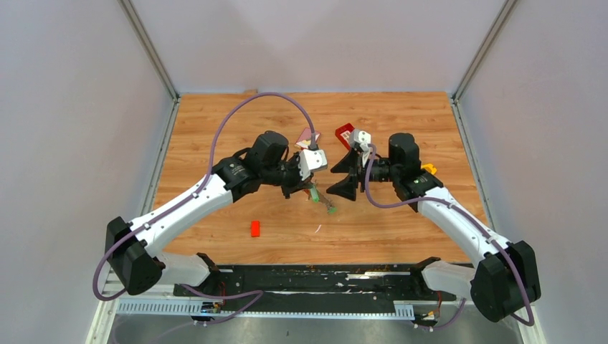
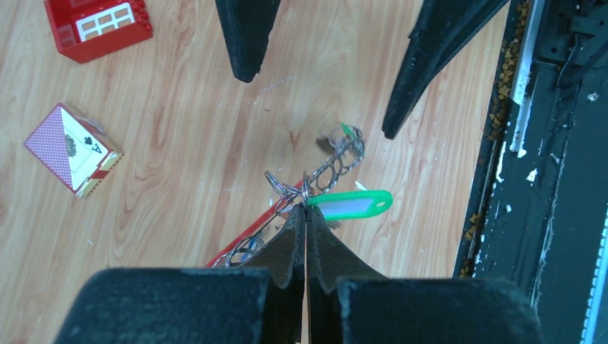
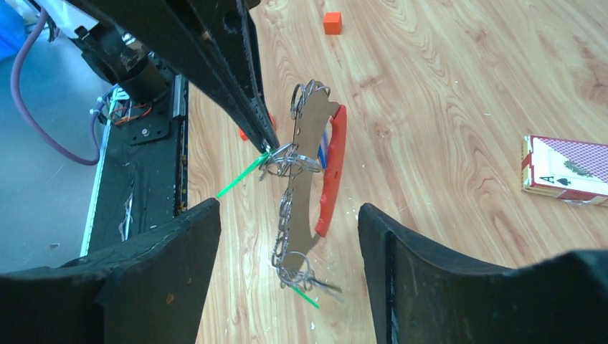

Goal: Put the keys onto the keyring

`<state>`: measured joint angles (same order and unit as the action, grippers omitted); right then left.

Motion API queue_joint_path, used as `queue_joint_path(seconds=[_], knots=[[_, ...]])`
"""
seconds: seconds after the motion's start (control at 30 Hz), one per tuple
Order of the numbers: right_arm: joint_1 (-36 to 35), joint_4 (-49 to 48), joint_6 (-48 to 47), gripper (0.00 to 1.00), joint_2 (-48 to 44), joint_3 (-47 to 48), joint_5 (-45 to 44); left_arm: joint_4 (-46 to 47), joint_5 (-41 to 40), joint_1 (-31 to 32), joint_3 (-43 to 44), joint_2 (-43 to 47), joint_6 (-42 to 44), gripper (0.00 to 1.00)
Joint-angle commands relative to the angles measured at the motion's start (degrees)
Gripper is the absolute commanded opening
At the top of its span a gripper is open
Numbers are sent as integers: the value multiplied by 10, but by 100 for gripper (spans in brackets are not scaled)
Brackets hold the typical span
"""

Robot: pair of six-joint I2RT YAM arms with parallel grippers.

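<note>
My left gripper (image 1: 301, 188) (image 2: 306, 209) is shut on the keyring's (image 2: 333, 166) wire rings and holds the grey chain above the wooden table. The red arc piece (image 3: 333, 172) (image 2: 247, 236) hangs beside the chain. A green key (image 2: 355, 204) tag sticks out at the pinch point. A second green bit and small rings dangle at the chain's low end (image 3: 305, 294). A blue head (image 3: 324, 147) peeks out behind the arc. My right gripper (image 1: 333, 179) (image 3: 287, 211) is open and empty, its fingers either side of the hanging chain but apart from it.
A playing-card box (image 2: 72, 147) (image 3: 566, 172) and a red gridded tray (image 2: 97, 25) (image 1: 344, 134) lie behind the grippers. A small red block (image 1: 255, 228) lies to the near left, and an orange cube (image 3: 331, 21) shows in the right wrist view. A black rail (image 1: 301, 276) runs along the near edge.
</note>
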<state>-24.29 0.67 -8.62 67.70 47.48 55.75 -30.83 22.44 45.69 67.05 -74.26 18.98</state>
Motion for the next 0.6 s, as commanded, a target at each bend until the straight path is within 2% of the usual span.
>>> queue_joint_path(seconds=[0.0, 0.17, 0.3, 0.57], knots=[[0, 17, -46, 72, -22, -21, 23, 27, 31, -2, 17, 14, -27, 0], [0, 43, -96, 76, -17, -31, 17, 28, 62, -5, 28, 25, -31, 0], [-13, 50, -112, 86, -6, -35, -2, 38, 78, -5, 36, 29, -39, 0], [-51, 50, -130, 87, 12, -36, -37, 53, 87, -5, 48, 21, -57, 0]])
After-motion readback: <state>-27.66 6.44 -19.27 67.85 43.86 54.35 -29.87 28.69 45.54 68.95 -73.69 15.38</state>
